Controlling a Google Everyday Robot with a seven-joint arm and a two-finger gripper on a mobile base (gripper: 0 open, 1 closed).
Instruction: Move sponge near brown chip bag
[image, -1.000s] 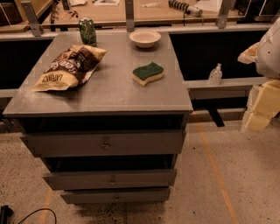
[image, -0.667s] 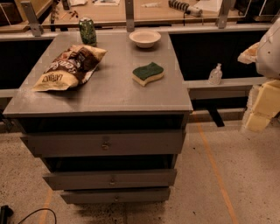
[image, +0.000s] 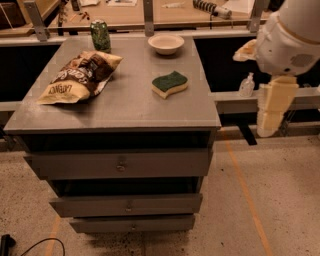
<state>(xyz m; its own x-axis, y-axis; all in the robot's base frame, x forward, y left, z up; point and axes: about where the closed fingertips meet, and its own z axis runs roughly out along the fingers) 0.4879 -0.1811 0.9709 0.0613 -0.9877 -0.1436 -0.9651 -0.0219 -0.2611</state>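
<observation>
The sponge (image: 170, 84), dark green on top with pale yellow foam below, lies flat on the right half of the grey cabinet top (image: 125, 107). The brown chip bag (image: 82, 76) lies crinkled on the left half, about a bag's length from the sponge. My gripper (image: 272, 107) hangs off the right side of the cabinet, below the white arm housing (image: 290, 40). It is clear of the top, well right of the sponge, and holds nothing that I can see.
A green can (image: 100, 35) stands at the back left and a white bowl (image: 166, 43) at the back centre. The cabinet has several drawers (image: 120, 164) in front. A small bottle (image: 247, 85) stands on a ledge to the right, with a workbench behind.
My arm and gripper have shifted a little left, toward the cabinet's right edge. The sponge and bag have not moved.
</observation>
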